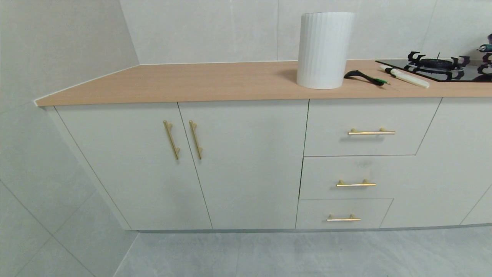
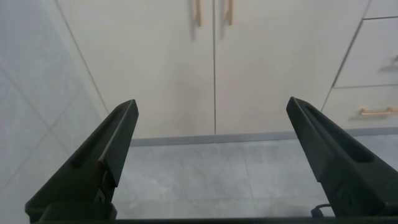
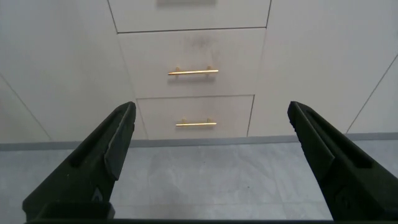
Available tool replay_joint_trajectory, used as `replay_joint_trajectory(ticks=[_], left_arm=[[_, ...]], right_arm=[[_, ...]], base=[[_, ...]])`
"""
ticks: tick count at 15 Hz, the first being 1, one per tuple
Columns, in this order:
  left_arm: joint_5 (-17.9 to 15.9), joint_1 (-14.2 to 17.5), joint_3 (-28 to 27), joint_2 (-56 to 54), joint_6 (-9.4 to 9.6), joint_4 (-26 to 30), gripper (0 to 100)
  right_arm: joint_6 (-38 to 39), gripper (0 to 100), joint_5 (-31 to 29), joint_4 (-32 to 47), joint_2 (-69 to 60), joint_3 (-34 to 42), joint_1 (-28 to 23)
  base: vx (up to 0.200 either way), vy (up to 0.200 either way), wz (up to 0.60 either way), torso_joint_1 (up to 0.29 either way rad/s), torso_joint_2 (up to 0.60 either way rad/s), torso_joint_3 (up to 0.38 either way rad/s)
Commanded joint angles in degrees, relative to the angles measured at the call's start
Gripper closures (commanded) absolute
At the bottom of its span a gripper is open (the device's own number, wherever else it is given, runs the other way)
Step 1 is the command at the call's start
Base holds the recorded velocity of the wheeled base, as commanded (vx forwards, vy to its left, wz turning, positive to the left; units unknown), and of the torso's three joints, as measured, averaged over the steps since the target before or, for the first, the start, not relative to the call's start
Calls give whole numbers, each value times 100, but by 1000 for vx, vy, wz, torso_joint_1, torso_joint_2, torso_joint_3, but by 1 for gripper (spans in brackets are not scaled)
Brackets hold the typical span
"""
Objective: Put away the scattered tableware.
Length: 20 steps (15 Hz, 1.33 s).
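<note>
Head cam: above, looking down on cabinet (image 1: pixel 246 165), mid-range. Both wrist cams: low, facing cabinet base; left shares doors (image 2: pixel 155 68), right drawers (image 3: pixel 193 53).

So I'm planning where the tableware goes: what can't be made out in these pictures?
Head view:
Inside of the white ribbed container: hidden by its own wall.
The stove: cut off by the right edge.
The black-handled tool and white utensil beside the container: too small to identify.
The drawers and cupboard doors: closed, contents hidden.

Wooden countertop (image 1: pixel 230 80) at 12 o'clock. Gas hob (image 1: pixel 438 64) at 2. Double cabinet doors (image 1: pixel 184 169) at 8. Three drawers (image 1: pixel 361 165) at 3.
</note>
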Motion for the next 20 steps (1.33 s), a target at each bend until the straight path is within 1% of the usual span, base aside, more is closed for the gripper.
replay_joint_trajectory(ticks=[1,10,12,15,20], left_arm=[[0,-3,-2,10,6,-2,0],[0,-3,-2,10,-3,-2,0],[0,-3,-2,10,-12,-2,0],[0,-3,-2,10,-21,-2,0],[0,-3,-2,10,-21,-2,0]], right_arm=[[0,0,1,1,16,0,-5],[0,0,1,1,16,0,-5],[0,0,1,1,16,0,-5],[0,0,1,1,16,0,-5],[0,0,1,1,16,0,-5]], base=[[200,0,0,7,2,2],[200,0,0,2,3,1],[0,0,0,0,0,0],[0,0,-600,6,1,7],[0,0,0,0,0,0]])
